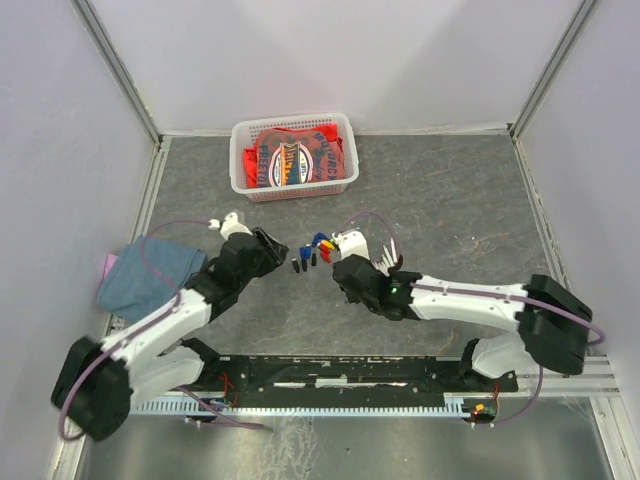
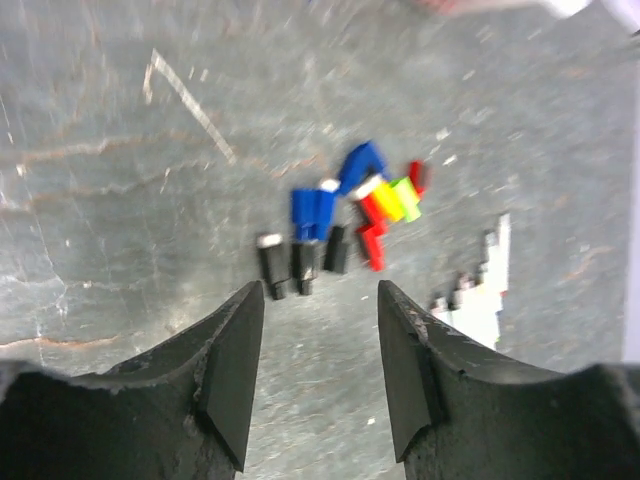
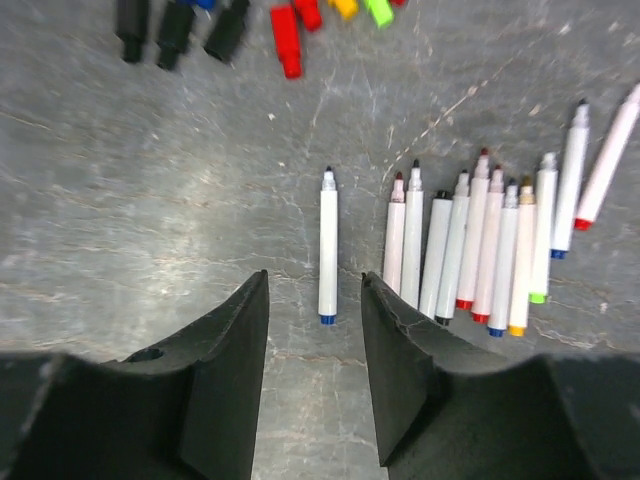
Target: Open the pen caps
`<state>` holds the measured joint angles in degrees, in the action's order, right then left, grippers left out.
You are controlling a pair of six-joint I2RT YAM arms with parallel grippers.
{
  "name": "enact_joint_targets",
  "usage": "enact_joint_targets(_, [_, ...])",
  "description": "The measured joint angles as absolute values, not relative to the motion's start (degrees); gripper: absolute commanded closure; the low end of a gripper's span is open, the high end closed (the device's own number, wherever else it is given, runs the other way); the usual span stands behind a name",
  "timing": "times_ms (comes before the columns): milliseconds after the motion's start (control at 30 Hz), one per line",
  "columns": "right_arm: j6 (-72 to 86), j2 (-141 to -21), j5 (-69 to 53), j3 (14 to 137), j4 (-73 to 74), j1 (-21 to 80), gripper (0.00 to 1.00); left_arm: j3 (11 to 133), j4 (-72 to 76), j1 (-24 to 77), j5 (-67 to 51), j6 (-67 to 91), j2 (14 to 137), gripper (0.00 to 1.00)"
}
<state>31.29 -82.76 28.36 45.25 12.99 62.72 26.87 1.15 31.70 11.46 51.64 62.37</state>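
Left gripper (image 2: 320, 290) and right gripper (image 3: 314, 278) half-open, empty; I fear nudging the lone pen (image 3: 328, 245) into the pen row (image 3: 480, 255).

Pair of jointed arms, left arm (image 1: 160, 335) and right arm (image 1: 470, 300): white shell links, black joint housings, thin lilac cables (image 1: 180, 222) looped alongside. Left claw (image 2: 320, 295) and right claw (image 3: 315, 278): matte black wedge-shaped fingers (image 3: 225, 370), edges scuffed.

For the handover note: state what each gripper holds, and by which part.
Nothing. The left gripper and right gripper are open and empty; pens and pen caps lie on the table.
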Motion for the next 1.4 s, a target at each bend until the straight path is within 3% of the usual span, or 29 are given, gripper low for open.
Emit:
enact_joint_targets(167, [30.1, -74.0, 33.2, 47.4, 17.0, 63.4, 0.41, 32.4, -7.6, 32.4, 21.0, 48.0, 48.9, 0.24])
enact_joint_targets(267, [28.5, -69.7, 39.3, 49.3, 19.6, 63.4, 0.31, 37.0, -10.8, 32.4, 27.9, 44.6, 46.7, 0.11])
enact_joint_targets(367, [26.2, -66.0, 45.8, 50.2, 21.2, 62.9, 0.27, 39.6, -11.4, 32.4, 34.9, 39.6, 47.7, 0.0])
enact_joint_targets(533, [20.4, -61.2, 50.4, 49.5, 19.9, 53.2, 0.19, 36.1, -4.5, 32.2, 43.7, 26.8, 51.9, 0.01])
enact_joint_targets(600, [17.8, -60.4, 51.4, 47.8, 17.2, 46.3, 0.02, 32.3, 0.6, 31.7, 45.9, 21.1, 53.5, 0.03])
enact_joint_targets(633, [16.4, -60.3, 51.7, 46.3, 15.0, 42.4, 0.0, 30.0, 4.0, 31.1, 46.8, 18.3, 54.4, 0.03])
enact_joint_targets(867, [11.3, -63.3, 53.6, 35.1, 0.7, 29.4, 0.01, 21.3, 22.3, 20.4, 46.8, 8.8, 63.5, 0.07])
enact_joint_targets(1100, [-1.3, -72.8, 59.1, 28.6, -20.5, 25.7, 0.01, 18.1, 38.0, 13.5, 38.1, 5.7, 72.2, 0.06])
enact_joint_targets(1400, [-5.8, -83.0, 59.9, 24.8, -38.3, 22.5, 0.01, 14.7, 50.0, 8.9, 27.0, 3.2, 78.7, 0.09])
